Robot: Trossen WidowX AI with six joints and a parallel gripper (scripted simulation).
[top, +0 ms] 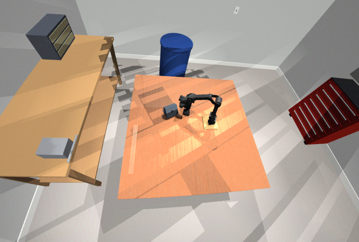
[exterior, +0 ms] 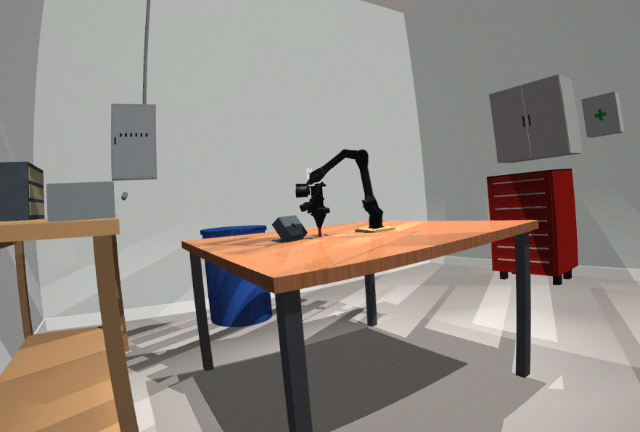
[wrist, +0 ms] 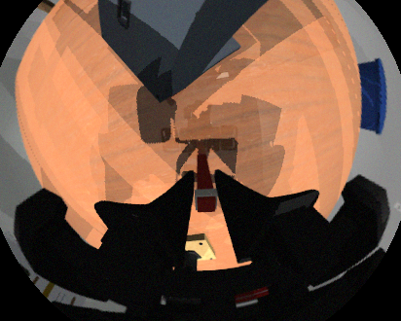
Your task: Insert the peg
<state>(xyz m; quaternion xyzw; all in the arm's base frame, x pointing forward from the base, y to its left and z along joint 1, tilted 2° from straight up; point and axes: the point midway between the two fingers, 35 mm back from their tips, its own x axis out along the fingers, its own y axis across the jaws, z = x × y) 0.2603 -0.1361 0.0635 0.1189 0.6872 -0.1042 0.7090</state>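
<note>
A dark red square peg [exterior: 319, 231] [wrist: 205, 203] with a grey band near its top stands upright on the table [top: 209, 170] [exterior: 427, 241]. My gripper [top: 186, 114] [exterior: 320, 226] [wrist: 204, 174] points straight down over it, with the two fingertips on either side of the peg. The fingers stand close together, and the wrist view shows narrow gaps between them and the peg. The grey block with the sloped panel [top: 170, 111] [exterior: 289, 228] [wrist: 152, 22] stands beside the peg. Its small squarish hole [wrist: 124, 12] shows in the wrist view. The arm hides the peg in the top view.
The arm's yellow base plate [top: 206, 125] [exterior: 363, 229] [wrist: 200, 248] lies on the table, on the other side of the peg from the block. A blue barrel [top: 175, 57] [exterior: 237, 287] [wrist: 372, 96] stands beyond the table edge. A wooden workbench [top: 60, 83] stands apart at the left.
</note>
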